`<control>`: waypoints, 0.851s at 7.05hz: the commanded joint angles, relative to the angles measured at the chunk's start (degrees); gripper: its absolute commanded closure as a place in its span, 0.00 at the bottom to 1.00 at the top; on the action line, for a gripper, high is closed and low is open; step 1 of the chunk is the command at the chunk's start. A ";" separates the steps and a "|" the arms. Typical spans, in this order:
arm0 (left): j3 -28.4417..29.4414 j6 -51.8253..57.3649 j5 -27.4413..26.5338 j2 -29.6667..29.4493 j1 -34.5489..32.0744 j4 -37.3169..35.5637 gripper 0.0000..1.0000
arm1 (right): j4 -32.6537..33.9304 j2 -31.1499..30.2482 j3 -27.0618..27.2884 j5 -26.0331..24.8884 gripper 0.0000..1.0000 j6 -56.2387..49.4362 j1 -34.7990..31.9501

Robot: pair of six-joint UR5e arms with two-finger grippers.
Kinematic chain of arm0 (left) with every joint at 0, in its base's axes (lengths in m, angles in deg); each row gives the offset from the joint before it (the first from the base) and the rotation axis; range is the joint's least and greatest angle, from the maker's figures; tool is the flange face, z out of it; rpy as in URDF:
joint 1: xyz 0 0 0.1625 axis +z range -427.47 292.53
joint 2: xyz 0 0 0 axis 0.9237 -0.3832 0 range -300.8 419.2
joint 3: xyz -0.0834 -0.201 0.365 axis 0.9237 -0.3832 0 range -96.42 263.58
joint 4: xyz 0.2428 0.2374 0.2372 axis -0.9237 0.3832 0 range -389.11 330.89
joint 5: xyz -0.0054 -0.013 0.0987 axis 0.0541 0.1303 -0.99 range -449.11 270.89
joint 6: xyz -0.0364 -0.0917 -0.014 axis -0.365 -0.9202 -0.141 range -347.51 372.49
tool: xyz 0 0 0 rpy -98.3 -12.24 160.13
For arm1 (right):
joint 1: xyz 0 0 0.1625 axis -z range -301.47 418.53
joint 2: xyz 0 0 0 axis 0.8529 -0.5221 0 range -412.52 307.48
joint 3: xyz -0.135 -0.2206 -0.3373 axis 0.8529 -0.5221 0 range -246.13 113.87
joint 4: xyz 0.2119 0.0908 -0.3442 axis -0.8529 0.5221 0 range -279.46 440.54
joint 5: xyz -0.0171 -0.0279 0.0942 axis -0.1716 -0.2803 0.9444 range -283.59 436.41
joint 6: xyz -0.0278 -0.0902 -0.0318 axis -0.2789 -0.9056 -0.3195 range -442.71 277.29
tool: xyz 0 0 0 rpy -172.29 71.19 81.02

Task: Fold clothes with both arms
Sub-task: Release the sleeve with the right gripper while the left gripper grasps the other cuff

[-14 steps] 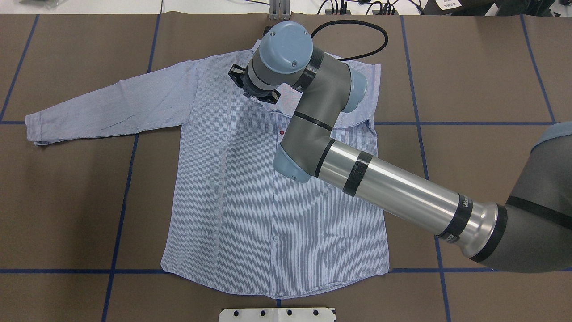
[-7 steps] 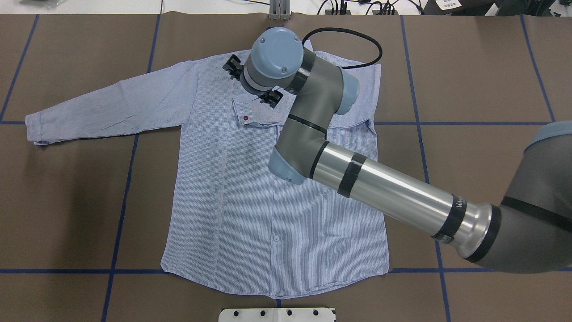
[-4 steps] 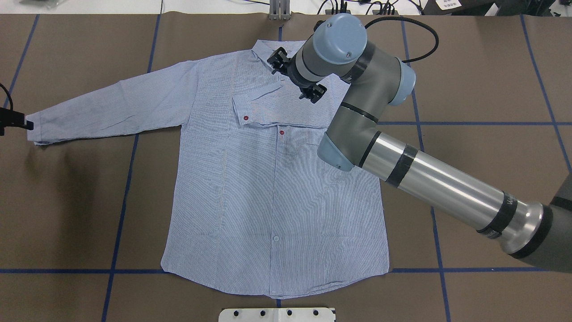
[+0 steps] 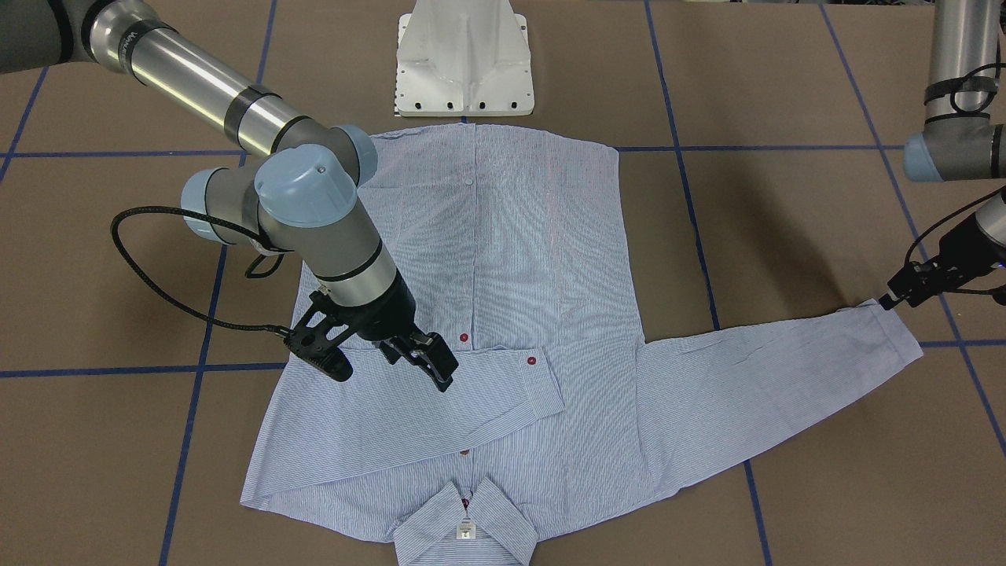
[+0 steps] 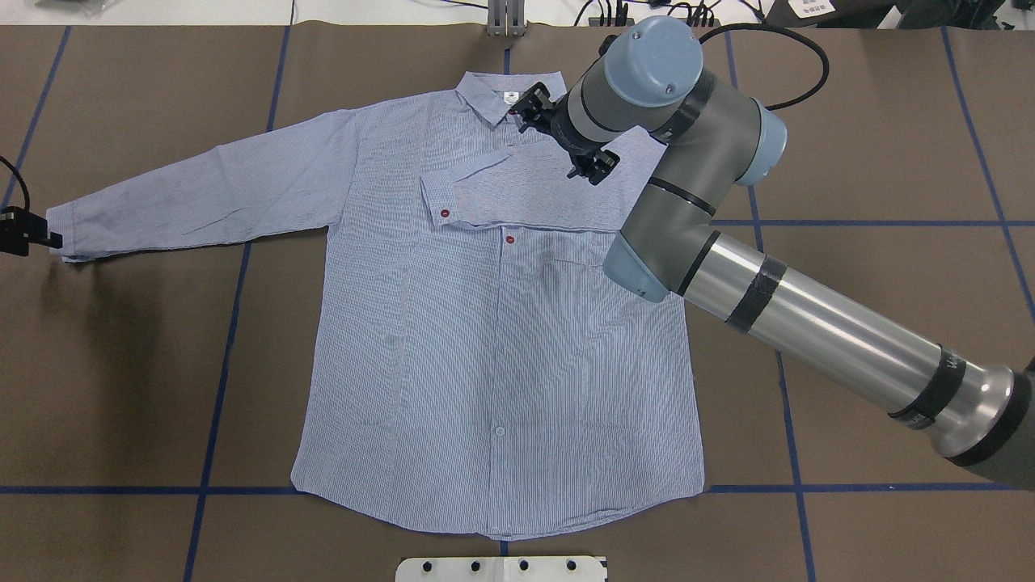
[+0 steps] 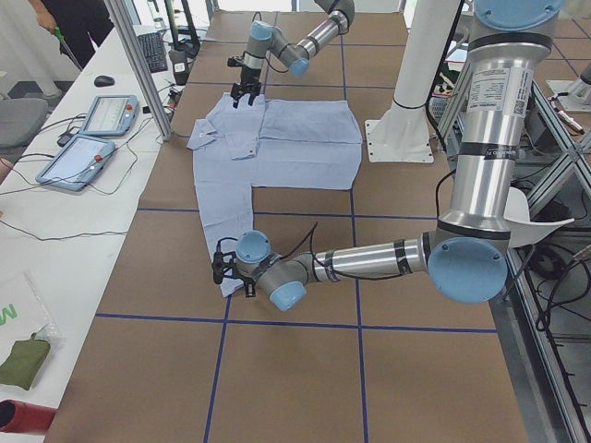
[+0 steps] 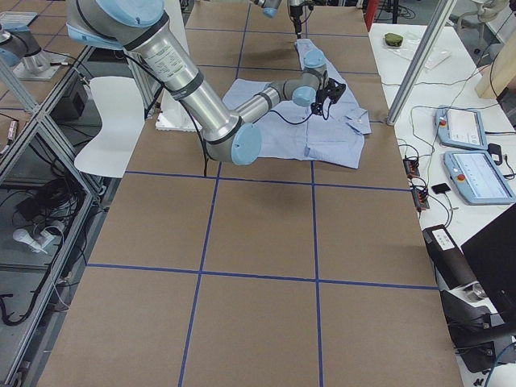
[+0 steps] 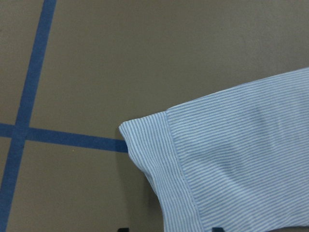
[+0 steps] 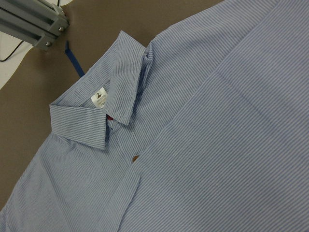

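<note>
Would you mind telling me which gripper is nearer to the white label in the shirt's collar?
Right. The right gripper is open above the folded sleeve, just beside the collar label; the left gripper is far off at the outstretched sleeve's cuff.

Blue tape lines (image 5: 217, 380) are crossing the brown table cover (image 5: 113, 364) in a grid, while two tablets (image 6: 76, 159), a keyboard (image 6: 151, 53) and a mouse (image 6: 104, 81) are lying on the white bench (image 6: 37, 249) alongside.
</note>
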 commanded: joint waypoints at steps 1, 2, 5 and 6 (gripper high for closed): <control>0.23 -1.17 0.00 -0.56 0.54 0.10 0.41 | 0.08 -0.56 0.54 0.01 0.01 -0.01 -0.29; 0.23 -1.17 0.00 -0.57 0.89 0.10 0.48 | 0.08 -0.56 0.54 0.01 0.01 0.08 -0.29; 0.49 -1.17 -0.09 -0.92 2.04 0.01 0.60 | 0.08 -0.65 0.55 0.01 0.01 0.08 -0.38; 0.58 -1.17 -0.09 -0.92 2.04 0.01 0.85 | 0.08 -0.56 0.54 0.01 0.01 0.08 -0.38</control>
